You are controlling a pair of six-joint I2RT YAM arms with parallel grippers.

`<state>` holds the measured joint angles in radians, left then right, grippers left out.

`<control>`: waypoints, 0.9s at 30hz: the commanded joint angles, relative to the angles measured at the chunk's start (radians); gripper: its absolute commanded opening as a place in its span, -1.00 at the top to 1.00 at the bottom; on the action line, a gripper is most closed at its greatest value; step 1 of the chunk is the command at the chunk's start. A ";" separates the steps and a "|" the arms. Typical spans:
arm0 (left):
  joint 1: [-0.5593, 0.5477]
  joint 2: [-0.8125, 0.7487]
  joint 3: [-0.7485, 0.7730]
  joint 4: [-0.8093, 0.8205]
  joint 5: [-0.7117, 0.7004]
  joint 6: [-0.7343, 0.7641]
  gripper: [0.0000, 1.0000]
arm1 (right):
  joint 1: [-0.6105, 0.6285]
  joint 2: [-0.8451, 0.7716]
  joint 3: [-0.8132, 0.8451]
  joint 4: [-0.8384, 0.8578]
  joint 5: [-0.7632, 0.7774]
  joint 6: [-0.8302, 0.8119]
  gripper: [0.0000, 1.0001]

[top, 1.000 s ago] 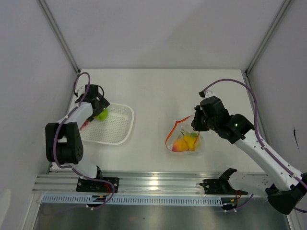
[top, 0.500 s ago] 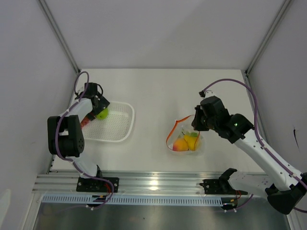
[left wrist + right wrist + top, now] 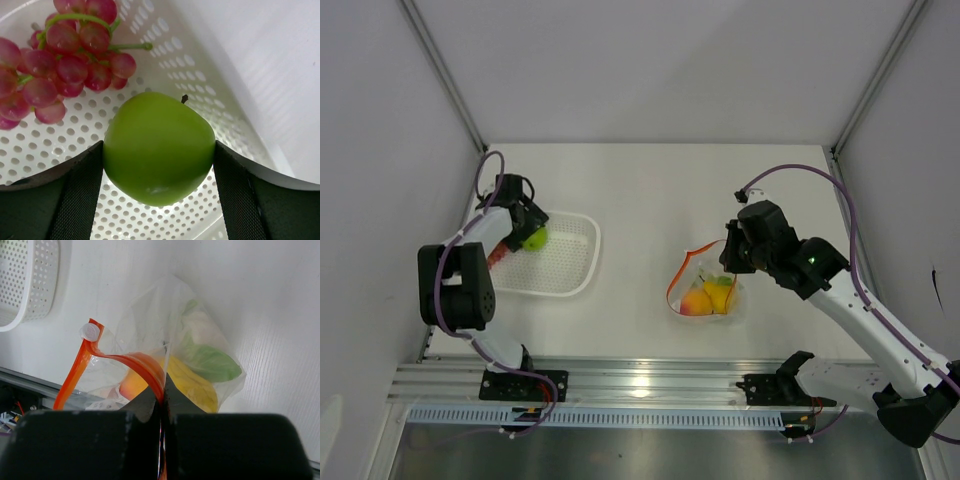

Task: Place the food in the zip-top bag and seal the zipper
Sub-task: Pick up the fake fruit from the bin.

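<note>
In the white basket (image 3: 565,265), a green apple (image 3: 159,147) lies next to a bunch of red-purple grapes (image 3: 60,60). My left gripper (image 3: 527,232) reaches down into the basket, and both fingers (image 3: 82,195) press the apple's sides. At centre right, the clear zip-top bag (image 3: 705,285) hangs from my right gripper (image 3: 732,258). That gripper is shut on the bag's red-orange zipper (image 3: 75,375), and the mouth gapes open. Inside the bag are a peach-like fruit, a yellow piece (image 3: 192,382), a pale whitish piece (image 3: 202,330) and a green leaf (image 3: 212,362).
The basket sits at the table's left side, close to the left wall (image 3: 380,150). An aluminium rail (image 3: 640,380) runs along the near edge, in front of both arm bases. White tabletop (image 3: 640,200) lies between basket and bag.
The left gripper has shifted slightly within the basket, and its fingers have closed in onto the green apple. The right arm and the bag have not moved.
</note>
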<state>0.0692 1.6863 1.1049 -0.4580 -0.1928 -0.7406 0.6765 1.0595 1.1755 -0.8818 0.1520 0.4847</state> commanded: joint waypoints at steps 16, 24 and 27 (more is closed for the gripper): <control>-0.155 -0.681 -0.238 0.134 0.426 -0.014 0.99 | -0.005 0.003 -0.007 0.073 -0.040 0.023 1.00; -0.515 -0.792 -0.258 0.433 0.719 -0.013 0.99 | -0.005 0.020 -0.007 0.081 -0.054 0.034 1.00; -0.667 -0.804 -0.269 0.525 0.672 0.003 0.99 | -0.003 0.027 -0.007 0.086 -0.054 0.040 1.00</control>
<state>-0.5056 0.9081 0.8490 -0.0803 0.4332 -0.7662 0.6765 1.0836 1.1667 -0.8326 0.1066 0.5053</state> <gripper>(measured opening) 0.821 0.002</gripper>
